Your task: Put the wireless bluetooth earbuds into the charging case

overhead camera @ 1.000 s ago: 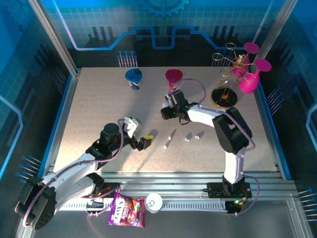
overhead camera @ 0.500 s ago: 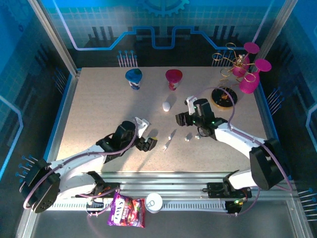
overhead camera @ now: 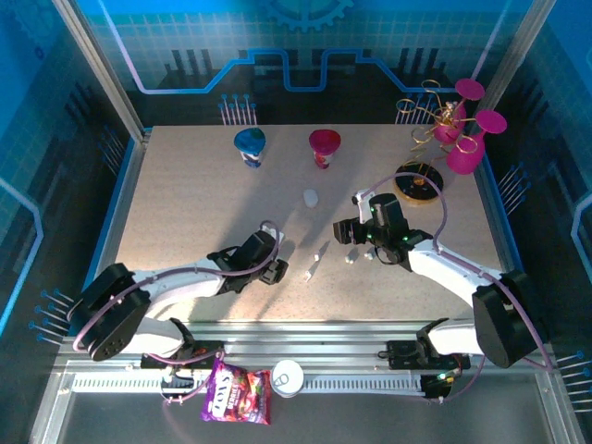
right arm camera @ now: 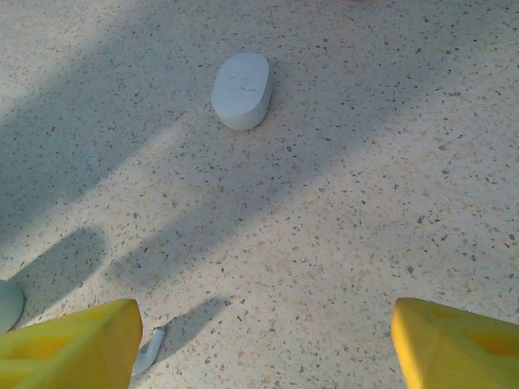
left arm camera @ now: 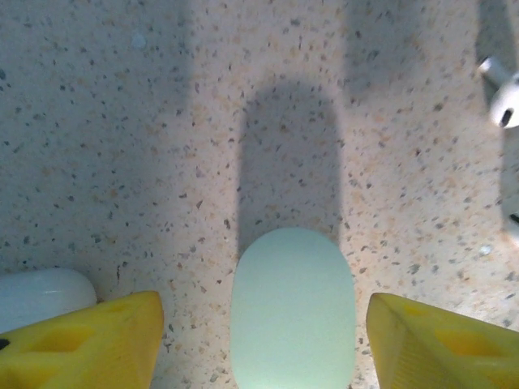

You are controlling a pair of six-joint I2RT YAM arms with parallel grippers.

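Straddling a shut case (left arm camera: 292, 324), the left gripper (left arm camera: 263, 301) is seen open, gaps both sides. Right gripper (right arm camera: 265, 312) is held open; second case (right arm camera: 241, 91) is seen shut, earbud (right arm camera: 150, 350) lying outside it.

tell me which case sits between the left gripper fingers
The pale greenish case centred between the fingers; a white case lies outside them, a third case far off.

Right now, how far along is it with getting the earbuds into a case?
Nothing looks done: the earbuds lie loose on the table. In hand: the left end effector straddles a pale case, jaws open, not gripping. To do: opening a case and seating every earbud; the right end effector hovers empty.
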